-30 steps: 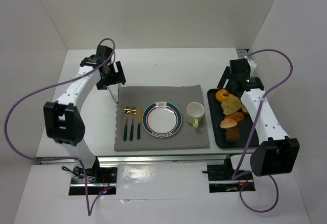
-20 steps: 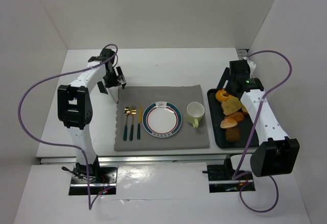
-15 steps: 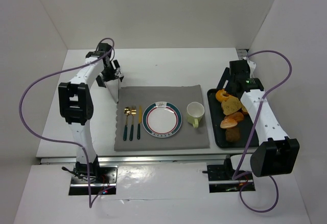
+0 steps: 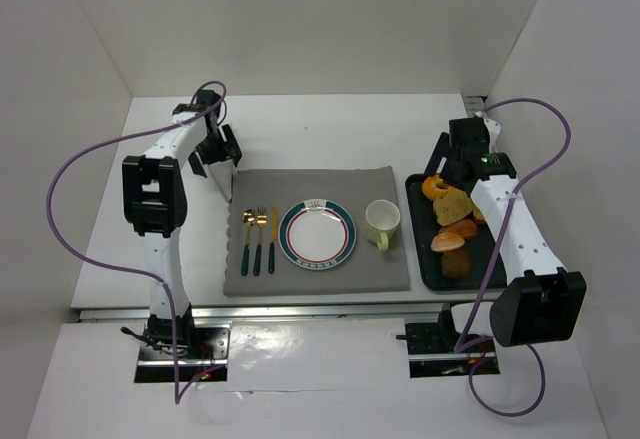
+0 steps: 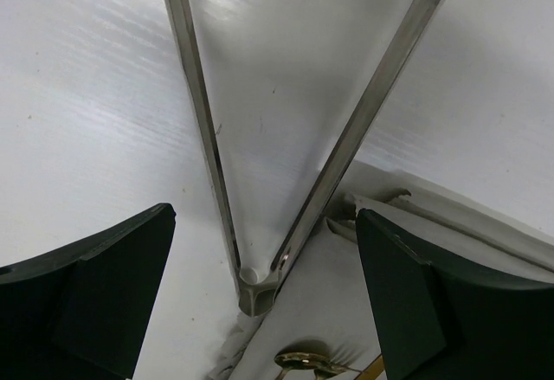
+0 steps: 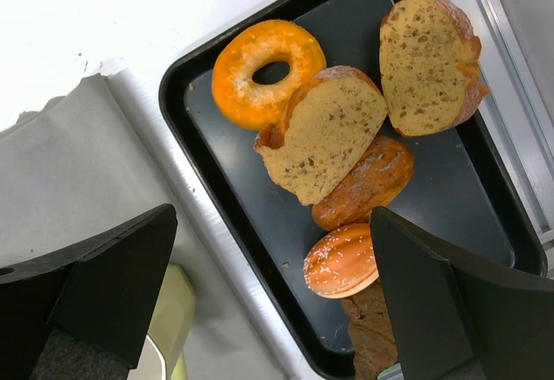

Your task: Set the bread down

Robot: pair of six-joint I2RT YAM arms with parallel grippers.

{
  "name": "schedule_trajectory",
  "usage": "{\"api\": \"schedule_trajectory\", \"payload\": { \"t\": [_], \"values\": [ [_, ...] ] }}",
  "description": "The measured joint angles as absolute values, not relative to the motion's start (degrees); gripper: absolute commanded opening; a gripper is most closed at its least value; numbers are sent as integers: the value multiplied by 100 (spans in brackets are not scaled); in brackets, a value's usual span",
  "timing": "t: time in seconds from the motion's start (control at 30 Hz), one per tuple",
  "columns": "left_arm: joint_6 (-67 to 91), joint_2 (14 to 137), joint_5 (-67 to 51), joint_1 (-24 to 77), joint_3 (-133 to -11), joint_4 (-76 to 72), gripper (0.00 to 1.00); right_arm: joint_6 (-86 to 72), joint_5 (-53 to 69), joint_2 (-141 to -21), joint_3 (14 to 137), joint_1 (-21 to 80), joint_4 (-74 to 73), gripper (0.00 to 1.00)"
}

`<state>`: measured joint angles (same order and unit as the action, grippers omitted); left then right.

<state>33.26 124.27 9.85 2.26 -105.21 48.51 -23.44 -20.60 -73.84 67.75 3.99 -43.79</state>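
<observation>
Over a crowded black tray point(image 6: 472, 207) on the right side of the white counter point(image 4: 300, 129), just beside the right edge of the grey placemat point(image 4: 300, 184), the right pincer point(image 6: 273, 211) hangs with its jaws spread wide and nothing between them. The left pincer point(image 5: 264, 211), equally agape and empty, hovers off the placemat's far-left corner, well apart from the food.

The empty plate point(image 4: 317, 235) at the placemat's middle looks the likely destination. The pale green cup point(image 4: 381, 221) stands between it and the tray, so a low carry could clip it.

Crowding is the larger hazard. The toast slice point(image 6: 325, 133), in the tray's far half, lies propped over the edge of the glazed doughnut point(image 6: 234, 77) and a glossy brown roll point(image 6: 368, 181). A careless descent could clamp a neighbour along with it, and the tilted slice may pivot or slip. Its golden-tan crumb is porous and flecked, with a browner crust, and a hard squeeze would likely crush it.

A second tan slice point(image 6: 428, 64) lies just beside it, toward the far-right corner. The dark brown chunk point(image 6: 372, 337) sits at the tray's near end against a small orange roll point(image 6: 340, 261), partly cut off from view.
</observation>
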Motion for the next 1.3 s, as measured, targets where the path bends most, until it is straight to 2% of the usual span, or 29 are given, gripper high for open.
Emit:
{"api": "schedule_trajectory", "payload": {
  "t": [0.4,0.63,0.8,0.83,0.9,0.93,1.0,1.03,1.17,1.3],
  "values": [
    [3328,13155,980,156,-11006,4847,99,-2327,-2056,-7452,6777,399,-4379,100],
    [3232,13323,1020,126,-11218,4762,87,-2327,-2056,-7542,6781,399,-4377,100],
    [3000,13343,1020,113,-11240,4646,67,-2327,-2056,-7625,6788,399,-4375,100],
    [2978,13343,1024,108,-11240,4622,52,-2327,-2056,-7631,6792,399,-4372,100],
    [2858,13343,1035,102,-11240,4598,30,-2327,-2056,-7649,6792,399,-4372,100],
    [2803,13343,1031,97,-11240,4565,15,-2327,-2056,-7666,6799,399,-4375,100],
    [2561,13340,1022,84,-11253,4541,9,-2327,-2056,-7736,6847,399,-4372,100],
    [2491,13340,1031,80,-11275,4530,9,-2324,-2056,-7765,6858,399,-4372,100],
    [2134,13128,1015,49,-11284,4547,9,-2324,-2053,-7826,6886,399,-4377,100],
    [1863,12285,749,71,-11279,4654,15,-2324,-2029,-7826,7030,399,-4377,100]
  ]
}}
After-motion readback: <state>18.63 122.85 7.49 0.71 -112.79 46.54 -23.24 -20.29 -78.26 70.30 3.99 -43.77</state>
